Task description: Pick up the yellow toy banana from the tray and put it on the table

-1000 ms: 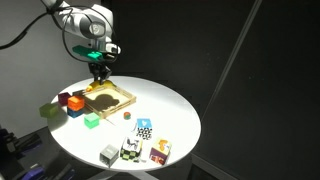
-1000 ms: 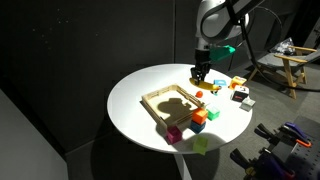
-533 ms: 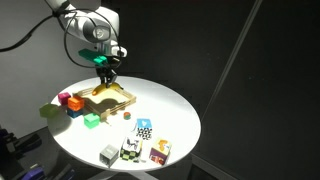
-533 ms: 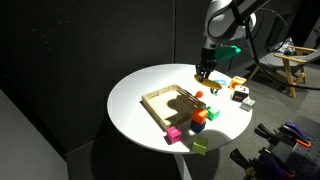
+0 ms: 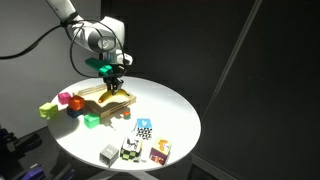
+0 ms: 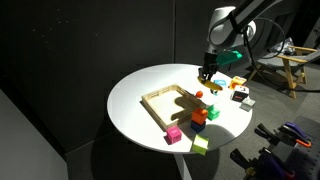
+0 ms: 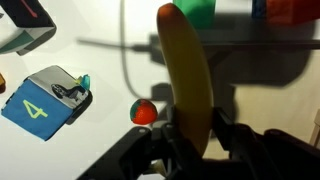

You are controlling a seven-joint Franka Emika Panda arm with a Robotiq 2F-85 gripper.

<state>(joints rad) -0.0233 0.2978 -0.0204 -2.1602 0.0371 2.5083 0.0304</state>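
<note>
In the wrist view my gripper [image 7: 195, 122] is shut on the yellow toy banana [image 7: 185, 65], which sticks out lengthwise between the fingers above the white table [image 7: 60, 150]. In both exterior views the gripper [image 5: 113, 82] [image 6: 206, 73] hangs a little above the table [image 5: 175, 110] [image 6: 135, 90], just past one edge of the light-wood tray [image 5: 126, 100] [image 6: 160, 96]. The banana can be seen there too. The tray looks empty and lies partly in the arm's shadow.
Colored blocks lie beside the tray: pink [image 5: 66, 99], green [image 5: 91, 120], orange [image 6: 200, 115], yellow-green [image 6: 200, 145]. A small red ball [image 7: 145, 112] and a blue number block [image 7: 40, 100] lie below the gripper. Printed boxes [image 5: 145, 127] [image 5: 160, 150] stand near the table's edge.
The gripper has moved with the banana from over the tray to just beyond its edge, over the white table top. The blocks have not moved.
</note>
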